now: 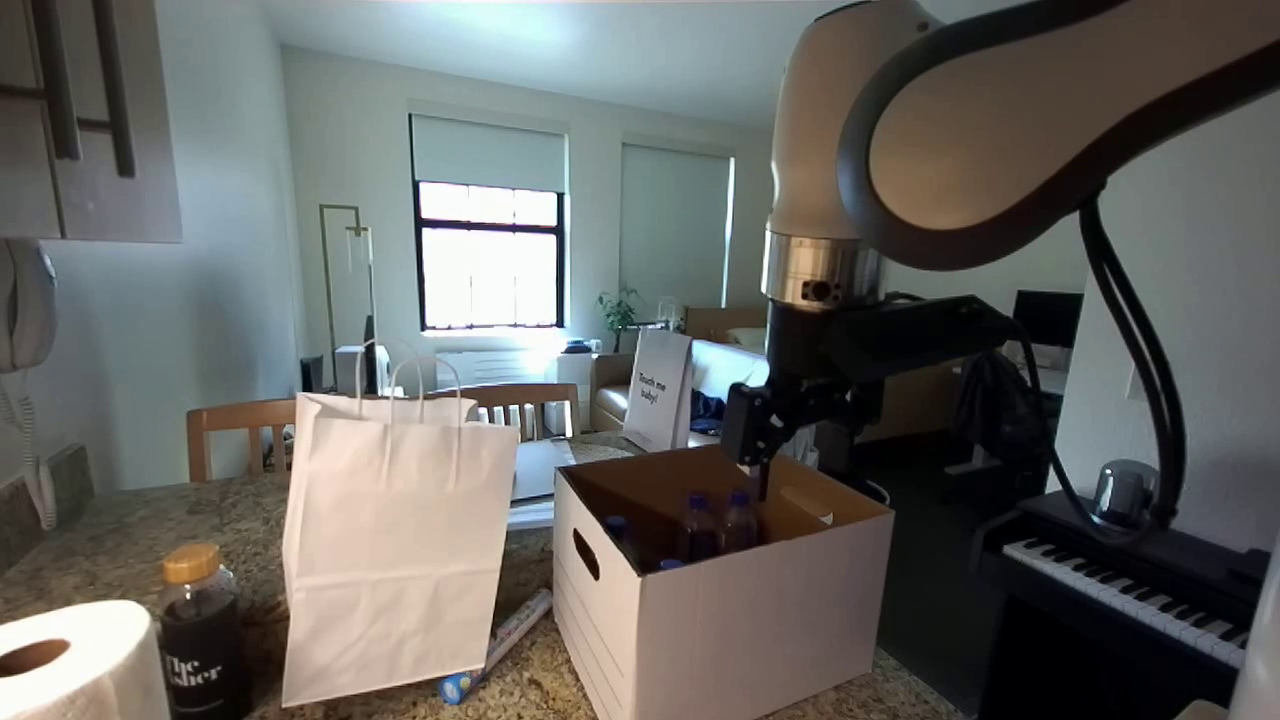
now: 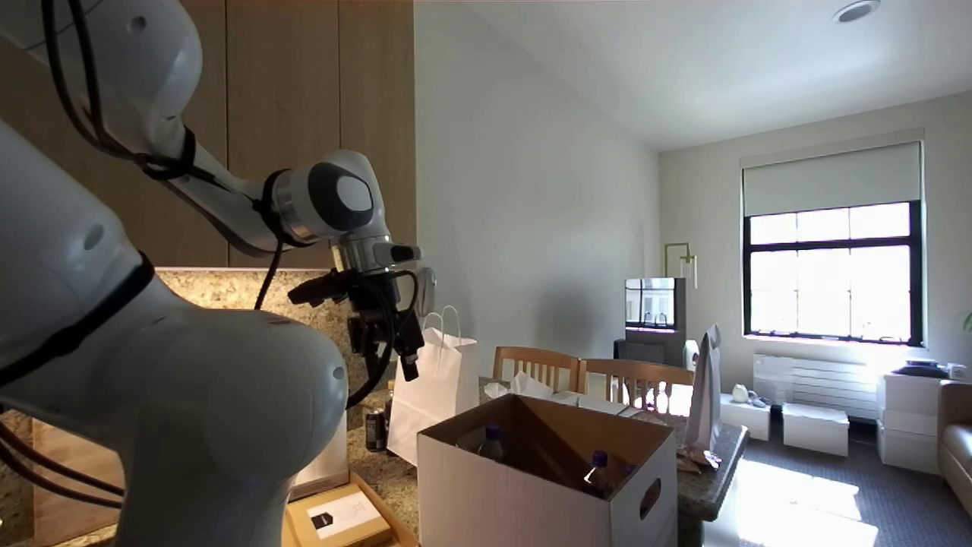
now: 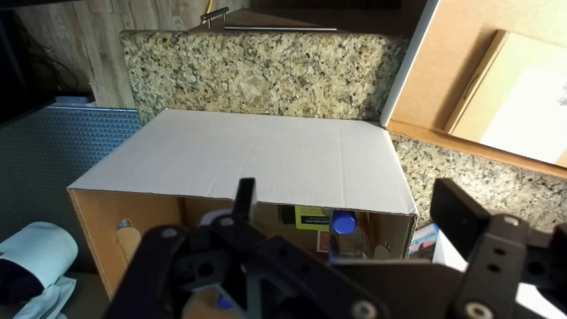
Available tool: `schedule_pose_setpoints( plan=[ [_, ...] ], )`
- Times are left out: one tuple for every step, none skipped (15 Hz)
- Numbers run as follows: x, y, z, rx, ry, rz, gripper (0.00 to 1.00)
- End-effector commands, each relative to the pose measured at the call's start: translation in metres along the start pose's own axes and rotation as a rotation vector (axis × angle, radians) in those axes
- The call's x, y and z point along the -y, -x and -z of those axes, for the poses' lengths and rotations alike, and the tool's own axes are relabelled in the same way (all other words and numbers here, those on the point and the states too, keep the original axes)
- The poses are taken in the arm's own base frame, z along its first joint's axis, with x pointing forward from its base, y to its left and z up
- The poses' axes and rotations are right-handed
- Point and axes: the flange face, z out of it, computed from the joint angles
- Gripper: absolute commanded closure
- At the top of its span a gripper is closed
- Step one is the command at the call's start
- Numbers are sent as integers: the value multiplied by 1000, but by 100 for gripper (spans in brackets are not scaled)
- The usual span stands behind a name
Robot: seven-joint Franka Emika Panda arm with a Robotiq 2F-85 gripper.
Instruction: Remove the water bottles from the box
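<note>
The large white box [image 1: 760, 620] stands open on the counter, brown inside; it also shows in an exterior view [image 2: 524, 497] and the wrist view [image 3: 274, 155]. Several clear water bottles with blue caps stand in it: a bottle [image 1: 740, 525] beside another bottle [image 1: 697, 530], and in an exterior view a bottle [image 2: 492, 447] and a bottle [image 2: 600, 475]. In the wrist view a blue-capped bottle [image 3: 344, 223] lies between the fingers in sight. My gripper [image 1: 755, 455] is open and empty, fingers down, near the rim's height; it also shows in an exterior view [image 2: 406, 365] and the wrist view [image 3: 347, 195].
A white paper bag [image 1: 400, 560] stands beside the box. A dark-brown bottle [image 1: 203, 640], a paper towel roll [image 1: 90, 670] and a colourful tube [image 1: 510, 635] are on the counter. A cardboard tray with a small package [image 2: 342, 520] lies near the robot's base. A grey bag [image 1: 660, 390] stands behind.
</note>
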Motion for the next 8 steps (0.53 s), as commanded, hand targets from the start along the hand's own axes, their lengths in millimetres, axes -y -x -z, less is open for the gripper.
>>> schedule_pose_setpoints(
  plan=[
    [2, -5, 6, -29, 18, 3, 0],
    [1, -15, 14, -36, 15, 5, 0],
    [-1, -24, 24, -48, 9, 12, 0],
    [-7, -35, 35, -60, 13, 29, 0],
    [-12, -44, 43, -60, 15, 40, 0],
    [-21, -55, 52, -69, 13, 46, 0],
    [-34, -69, 60, -76, 12, 43, 0],
    [-46, -80, 66, -63, 2, 46, 0]
  ],
)
